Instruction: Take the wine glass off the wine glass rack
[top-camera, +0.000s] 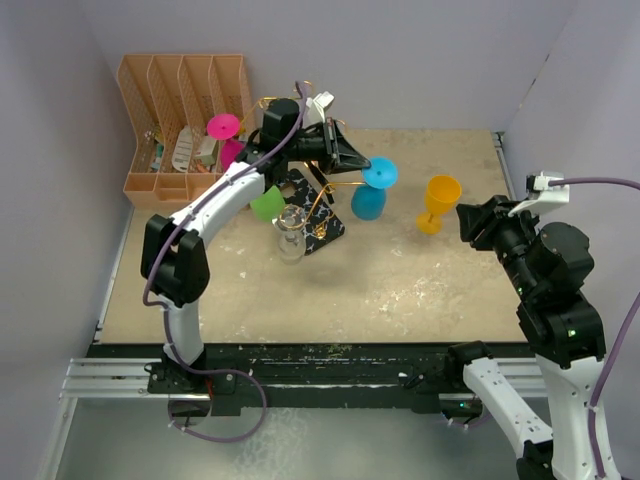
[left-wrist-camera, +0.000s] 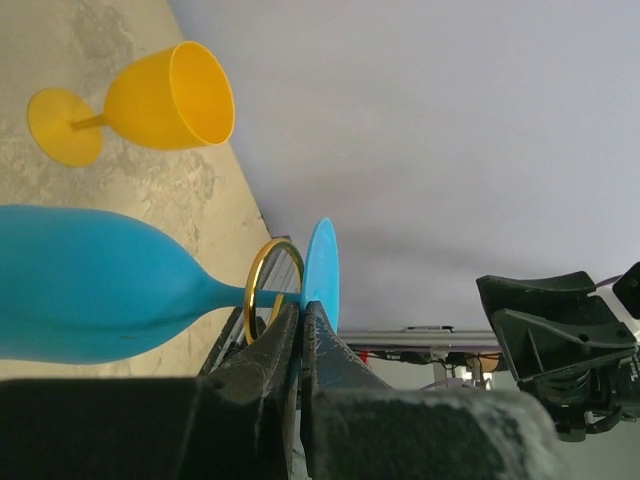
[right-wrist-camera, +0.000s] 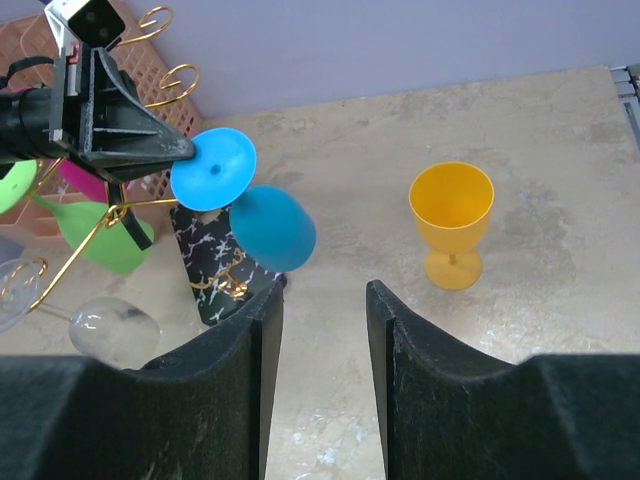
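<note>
The blue wine glass (top-camera: 369, 201) hangs bowl-down and tilted at the right side of the wine glass rack (top-camera: 322, 199), a gold wire stand on a black marbled base (right-wrist-camera: 214, 272). My left gripper (left-wrist-camera: 302, 308) is shut on the rim of the glass's round blue foot (right-wrist-camera: 213, 168). A gold scroll ring (left-wrist-camera: 258, 283) of the rack still circles the stem just behind the foot. In the top view the left gripper (top-camera: 360, 164) reaches over the rack from the left. My right gripper (right-wrist-camera: 322, 300) stands open and empty, well to the right of the rack.
A yellow goblet (top-camera: 438, 203) stands upright on the table right of the blue glass. Pink (top-camera: 224, 128), green (top-camera: 267, 204) and clear (top-camera: 291, 240) glasses hang on the rack's other arms. An orange slotted organiser (top-camera: 180, 120) sits at the back left against the wall.
</note>
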